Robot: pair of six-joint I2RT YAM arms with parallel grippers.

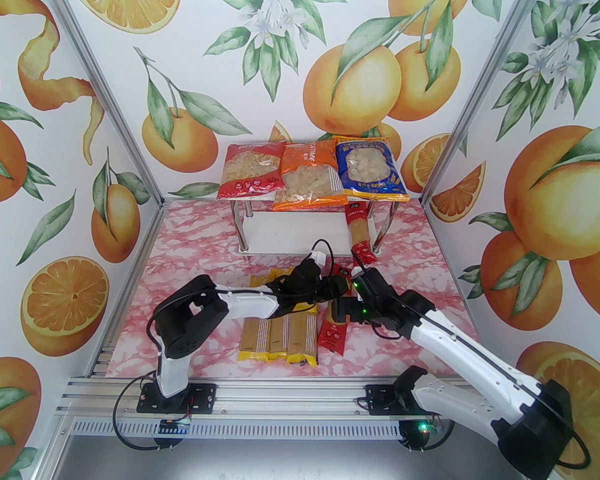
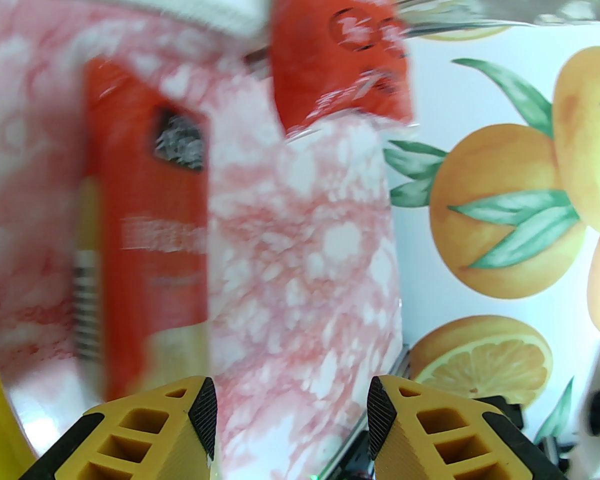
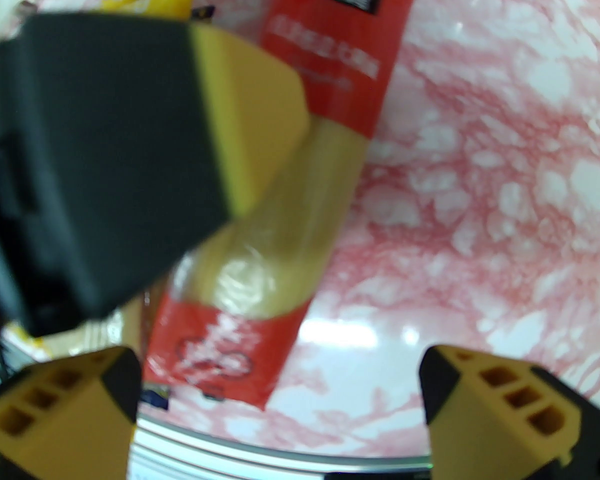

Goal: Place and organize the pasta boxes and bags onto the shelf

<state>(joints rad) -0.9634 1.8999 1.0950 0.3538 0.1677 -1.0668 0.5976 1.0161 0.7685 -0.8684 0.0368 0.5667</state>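
Pink-marble counter [image 1: 180,248], orange-print walls. Near the front edge, three yellow spaghetti packs [image 1: 280,335] side by side. Just beyond, left fingers [image 2: 205,408] parted, gripping nothing. Right fingers [image 3: 125,383] spread wide, empty, beside red spaghetti pack [image 3: 325,133]. At back edge, shelf [image 1: 290,228] topped with three bags [image 1: 312,175].

Three pillow bags with clear windows lie side by side on the top board of the shelf [image 1: 295,228], well beyond both pairs of jaws: a red bag [image 1: 250,170], an orange bag [image 1: 307,178] and a blue bag [image 1: 372,168]. One red spaghetti pack [image 1: 361,230] lies on the shelf's lower board, at its right end, ahead of the jaws of the left gripper [image 2: 290,413]. A second red pack [image 3: 300,203] lies flat just ahead and left of the jaws of the right gripper [image 3: 280,393]. Three yellow packs [image 1: 279,335] lie flat together, left of the left jaws.
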